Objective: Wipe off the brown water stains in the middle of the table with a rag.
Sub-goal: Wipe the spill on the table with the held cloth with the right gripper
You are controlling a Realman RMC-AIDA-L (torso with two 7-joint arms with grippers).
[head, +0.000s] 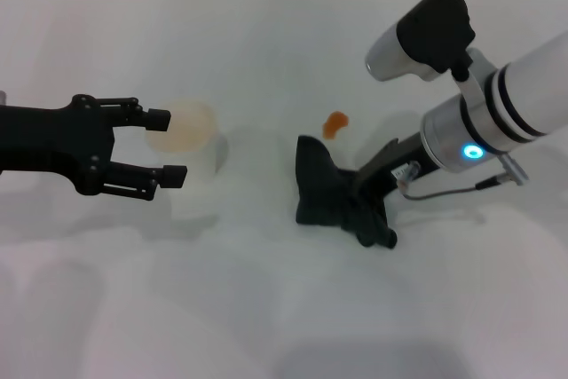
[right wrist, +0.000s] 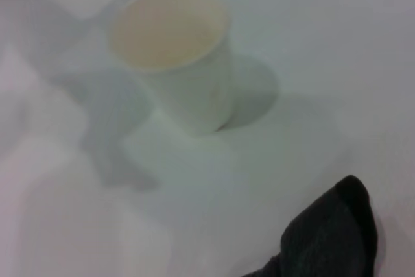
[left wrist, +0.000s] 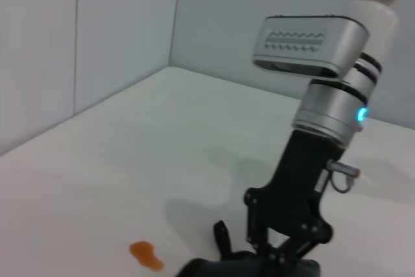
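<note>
While crumpled, soft dark rag (head: 327, 188) fills right hand (head: 373, 210).

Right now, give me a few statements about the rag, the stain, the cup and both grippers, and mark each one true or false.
1. The right gripper is clamped on the rag. True.
2. The rag covers the brown water stains. False: the stain lies bare on the table, just beyond the rag.
3. The left gripper is open. True.
4. The left gripper holds the paper cup. False: its fingers are spread beside the cup, not closed on it.
5. The paper cup lies on its side. False: it stands upright.
</note>
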